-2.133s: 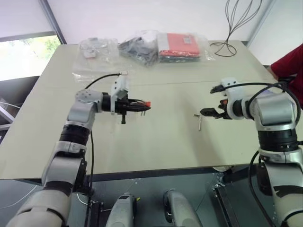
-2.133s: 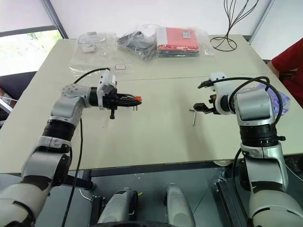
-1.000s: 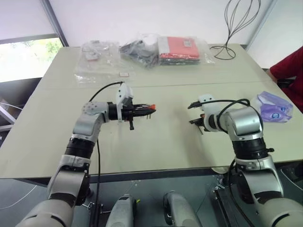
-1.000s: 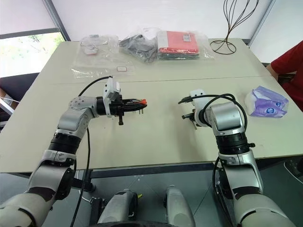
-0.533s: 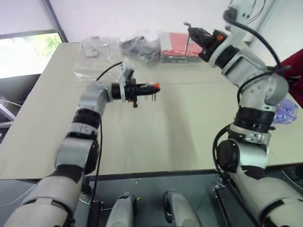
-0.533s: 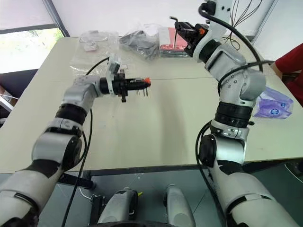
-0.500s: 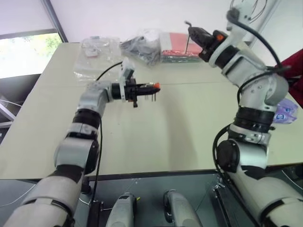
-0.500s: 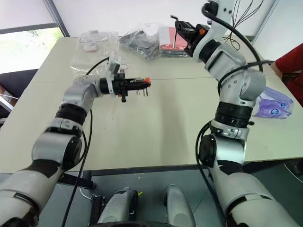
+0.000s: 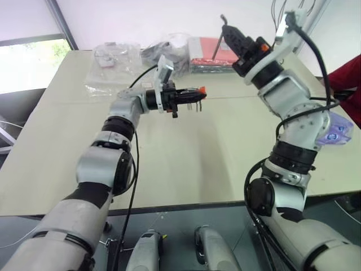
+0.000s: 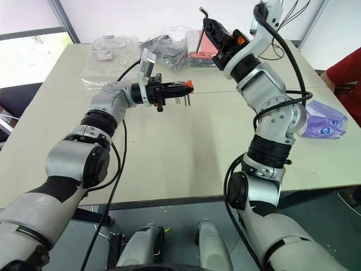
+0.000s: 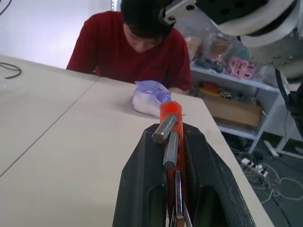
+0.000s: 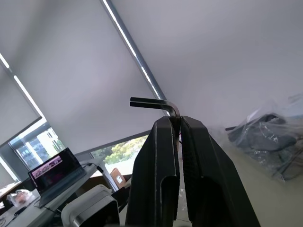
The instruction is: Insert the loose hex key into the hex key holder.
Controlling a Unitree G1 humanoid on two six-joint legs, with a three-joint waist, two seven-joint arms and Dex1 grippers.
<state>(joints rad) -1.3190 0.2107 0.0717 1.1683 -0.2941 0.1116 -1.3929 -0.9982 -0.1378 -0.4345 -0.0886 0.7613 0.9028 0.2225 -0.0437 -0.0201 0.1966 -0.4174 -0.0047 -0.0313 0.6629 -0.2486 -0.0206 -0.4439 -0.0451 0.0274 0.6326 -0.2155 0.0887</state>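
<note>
Beige table (image 9: 186, 164) in a bright room, bagged items at its far edge, and both our arms are up above it. Landmark: the hex key holder (image 10: 186, 86).

Progress, our read: both pickups are done, insertion isn't.
- The left gripper (image 10: 179, 88) is clamped shut on the holder, held level above the table with the orange-red end pointing toward our right arm. Short keys hang off its underside.
- The right gripper (image 9: 232, 35) is pinched tight on the loose hex key (image 12: 158, 105). It sits above and to the right of the holder, further toward the far edge, well apart from it.
- Left to do: bring the key over to the holder, line the shaft up with a free slot, seat it.

View differences:
- Head views give us the layout: holder and key both in the air, clear gap between them, purple-white packet (image 10: 322, 121) lying far right of the holder.
- Left wrist view shows the holder close up between our fingers (image 11: 142, 184), with two grey key stubs at its tip. It also shows a person in a red shirt (image 11: 130, 47) beyond the holder, and shelves.
- Right wrist view shows the grip on the key: bend just clear of the fingertips, short leg sticking out sideways. We can't tell from any view which slot is free.
</note>
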